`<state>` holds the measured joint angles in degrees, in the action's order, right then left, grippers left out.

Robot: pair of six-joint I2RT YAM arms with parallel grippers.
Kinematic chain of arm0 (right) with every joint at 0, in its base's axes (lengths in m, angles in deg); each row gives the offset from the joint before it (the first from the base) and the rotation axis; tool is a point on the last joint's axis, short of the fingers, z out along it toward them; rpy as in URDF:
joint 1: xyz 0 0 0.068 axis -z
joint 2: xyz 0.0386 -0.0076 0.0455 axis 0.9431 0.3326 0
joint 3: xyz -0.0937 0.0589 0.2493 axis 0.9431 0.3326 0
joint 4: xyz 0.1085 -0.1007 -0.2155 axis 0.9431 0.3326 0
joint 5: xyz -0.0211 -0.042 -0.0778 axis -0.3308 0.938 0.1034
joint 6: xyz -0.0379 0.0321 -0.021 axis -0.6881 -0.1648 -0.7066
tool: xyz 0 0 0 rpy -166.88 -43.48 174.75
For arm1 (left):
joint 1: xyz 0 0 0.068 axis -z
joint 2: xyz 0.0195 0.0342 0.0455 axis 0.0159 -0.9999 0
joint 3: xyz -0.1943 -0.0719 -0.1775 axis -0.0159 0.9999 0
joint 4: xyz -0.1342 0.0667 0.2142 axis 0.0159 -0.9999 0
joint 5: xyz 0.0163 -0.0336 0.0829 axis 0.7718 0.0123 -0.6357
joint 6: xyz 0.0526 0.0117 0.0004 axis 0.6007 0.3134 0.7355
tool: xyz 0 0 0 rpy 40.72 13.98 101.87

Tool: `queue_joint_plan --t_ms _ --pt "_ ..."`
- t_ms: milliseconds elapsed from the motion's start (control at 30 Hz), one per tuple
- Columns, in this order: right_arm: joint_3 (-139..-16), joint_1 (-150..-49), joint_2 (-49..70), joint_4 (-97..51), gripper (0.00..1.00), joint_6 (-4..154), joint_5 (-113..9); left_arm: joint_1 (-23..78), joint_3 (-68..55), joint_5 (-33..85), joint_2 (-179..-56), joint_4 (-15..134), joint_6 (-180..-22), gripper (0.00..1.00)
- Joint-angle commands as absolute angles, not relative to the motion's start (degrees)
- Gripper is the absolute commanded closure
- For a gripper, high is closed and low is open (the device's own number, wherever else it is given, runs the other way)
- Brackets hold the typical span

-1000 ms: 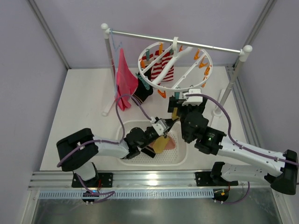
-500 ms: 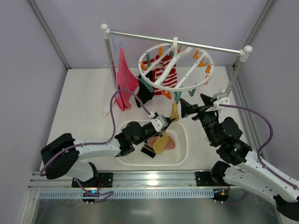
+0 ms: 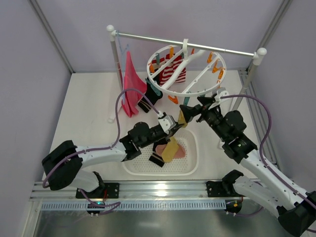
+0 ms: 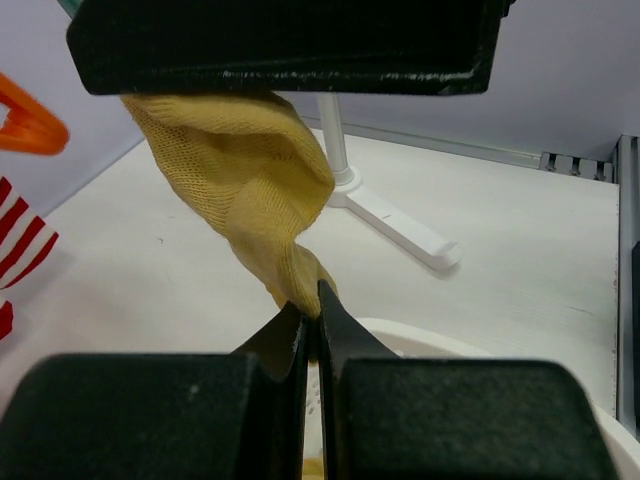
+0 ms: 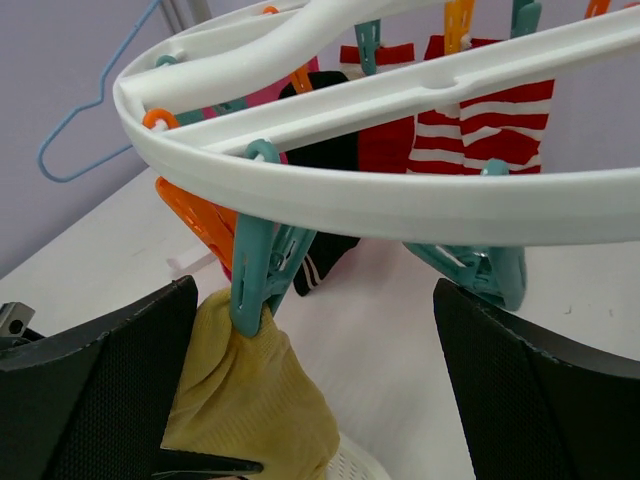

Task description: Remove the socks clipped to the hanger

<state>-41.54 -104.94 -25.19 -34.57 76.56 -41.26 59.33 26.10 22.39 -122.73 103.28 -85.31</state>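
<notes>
Nearest the arm bases, a white perforated basket [image 3: 191, 170] sits on the counter [image 3: 89, 108]; inside lie a mustard sock [image 3: 170, 151], a pale pink sock [image 3: 181, 152] and a black item too small to make out, likely socks already freed.

Just beyond, the left end effector [image 4: 312, 310] is pinched shut on the lower end of a second mustard yellow sock [image 4: 250, 190], probably to pull it down once it is released; its top is held by a teal clip [image 5: 255, 285] on the hanger [image 5: 320, 190].

The right end effector [image 5: 315, 300] is spread wide, one finger on each side of that clip, seemingly placed to squeeze it open.

Farther back, a red-and-white striped sock [image 5: 490, 130] and a black sock [image 5: 322, 150] hang clipped on the ring; the hanger hooks over a metal rail [image 3: 148, 38], beside a magenta cloth [image 3: 131, 84].
</notes>
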Motion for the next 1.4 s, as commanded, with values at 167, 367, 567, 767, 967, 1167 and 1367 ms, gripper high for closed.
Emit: queue_joint_plan --t_ms 167,367,567,767,967,1167,1367 --pt "-41.02 -99.23 -23.45 -45.27 0.0 83.07 -59.75 56.81 24.72 32.01 -119.5 100.37 -88.4 1.0" --pt "-40.31 -97.65 -21.52 -48.7 0.0 85.44 -63.61 56.64 24.72 33.76 -119.68 100.55 -88.75 1.0" --pt "-39.0 -95.62 -19.85 -53.97 0.0 88.26 -66.43 56.64 25.15 36.83 -119.15 101.07 -89.01 1.0" --pt "-37.77 -92.82 -17.22 -60.73 0.0 93.0 -72.32 56.64 25.68 38.86 -118.71 102.04 -89.1 1.0" --pt "-37.77 -91.93 -14.66 -65.74 0.0 96.25 -76.63 56.64 25.68 39.74 -119.15 102.92 -90.51 1.0" --pt "-36.1 -91.84 -15.62 -70.48 0.0 98.28 -79.44 56.64 25.24 40.27 -120.38 103.36 -90.68 1.0" --pt "-36.44 -91.84 -14.05 -71.55 0.0 99.77 -80.76 56.64 24.81 42.37 -121.08 103.8 -91.21 1.0"
